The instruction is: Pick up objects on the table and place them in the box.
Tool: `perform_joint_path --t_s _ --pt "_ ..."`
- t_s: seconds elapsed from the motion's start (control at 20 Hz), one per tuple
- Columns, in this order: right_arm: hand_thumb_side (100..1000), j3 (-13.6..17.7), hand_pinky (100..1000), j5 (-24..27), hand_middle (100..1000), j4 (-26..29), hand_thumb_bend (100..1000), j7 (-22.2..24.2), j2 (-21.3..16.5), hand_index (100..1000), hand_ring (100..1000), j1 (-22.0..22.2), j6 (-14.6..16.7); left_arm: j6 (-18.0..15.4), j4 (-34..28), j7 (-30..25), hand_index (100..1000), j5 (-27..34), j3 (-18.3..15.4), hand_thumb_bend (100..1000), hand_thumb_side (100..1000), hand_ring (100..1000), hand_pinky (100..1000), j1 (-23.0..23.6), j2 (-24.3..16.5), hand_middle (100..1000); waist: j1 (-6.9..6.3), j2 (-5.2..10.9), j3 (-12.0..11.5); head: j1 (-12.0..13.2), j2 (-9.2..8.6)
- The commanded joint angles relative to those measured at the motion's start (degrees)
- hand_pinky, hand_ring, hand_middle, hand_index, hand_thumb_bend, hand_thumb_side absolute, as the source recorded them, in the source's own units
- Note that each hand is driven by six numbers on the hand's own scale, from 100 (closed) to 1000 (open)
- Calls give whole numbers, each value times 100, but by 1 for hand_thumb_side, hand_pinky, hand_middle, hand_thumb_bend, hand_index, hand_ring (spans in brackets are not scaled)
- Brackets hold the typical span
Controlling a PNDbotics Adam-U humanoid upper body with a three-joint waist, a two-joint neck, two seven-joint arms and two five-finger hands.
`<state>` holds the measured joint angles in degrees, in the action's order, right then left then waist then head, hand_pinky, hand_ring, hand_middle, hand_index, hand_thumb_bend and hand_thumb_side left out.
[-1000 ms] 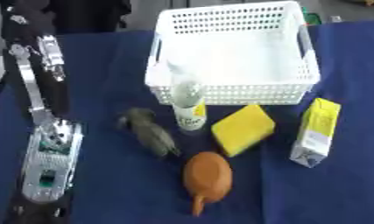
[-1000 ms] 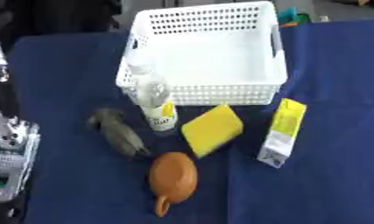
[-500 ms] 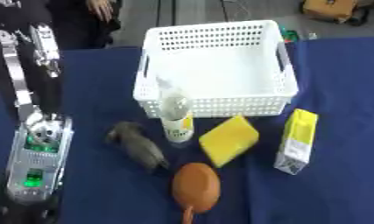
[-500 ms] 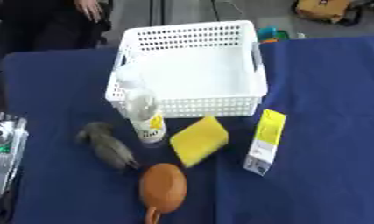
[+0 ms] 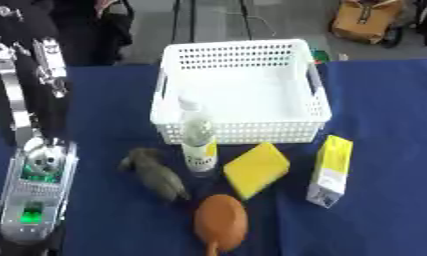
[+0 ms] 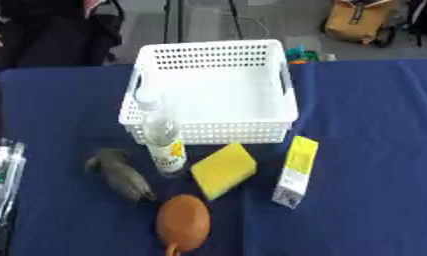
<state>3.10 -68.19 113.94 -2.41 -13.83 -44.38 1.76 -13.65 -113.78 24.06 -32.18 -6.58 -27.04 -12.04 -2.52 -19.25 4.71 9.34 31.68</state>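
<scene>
A white perforated basket point(image 5: 243, 90) stands on the blue-covered bench point(image 5: 383, 100), toward its far edge, and it looks empty. Beyond the far edge, on the floor, a tan bag point(image 5: 365, 20) sits near the far right corner, and dark shapes stand behind the far left corner.

In front of the basket, five things lie in a loose group toward the near edge. A clear bottle point(image 5: 197, 137) with a white cap and a yellow label stands upright, just beside the front wall of the basket at its left part. To the right of the bottle a yellow sponge point(image 5: 256, 169) lies flat, turned at an angle. Further right, a yellow and white carton point(image 5: 330, 170) stands near the front right corner of the basket, apart from the sponge. On the left of the bottle lies a grey-green lumpy object point(image 5: 155, 174), which I cannot identify. Closest to the near edge is a brown rounded object point(image 5: 221, 222) with a short stem pointing to the near edge; it sits between the grey object and the sponge.

The robot's left arm point(image 5: 33, 165) reaches up from the near edge along the left edge of the bench, black above and silver below with a green light. It is well apart from the grey object, the nearest thing to it. The left hand is at the top of the arm, pointing up with its fingers spread, and the right hand shows in no view, so I cannot tell how that one's fingers stand. Nothing stands between the arm and the group.
</scene>
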Motion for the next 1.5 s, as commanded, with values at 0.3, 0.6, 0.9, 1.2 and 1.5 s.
perform_joint_path --t_s 0.3,0.6,0.9,1.2,1.5 --pt "1000 -339 801 -948 862 57 171 1212 447 881 850 -222 -65 84 -81 179 883 -660 39 100 809 841 802 23 -96 850 13 189 8 3 -112" --pt "1000 -594 786 -1602 862 -127 147 2099 842 875 846 -244 -114 112 -81 141 863 -719 86 100 807 835 797 38 -41 838 27 171 -13 6 -197" --pt "1000 -823 775 -1930 864 -560 158 2110 1089 882 838 -79 56 122 -81 93 851 -706 112 100 807 828 790 52 -18 827 45 148 -24 17 -318" --pt "1000 -838 752 -2351 859 -1073 118 1792 1379 890 842 152 78 119 -81 22 834 -700 134 100 805 817 785 54 16 812 65 141 -31 -23 -363" --pt "1000 -803 728 -2866 871 -994 100 1896 1606 940 872 709 29 130 -81 7 817 -702 131 100 806 802 777 52 64 791 78 113 -38 -15 -371"
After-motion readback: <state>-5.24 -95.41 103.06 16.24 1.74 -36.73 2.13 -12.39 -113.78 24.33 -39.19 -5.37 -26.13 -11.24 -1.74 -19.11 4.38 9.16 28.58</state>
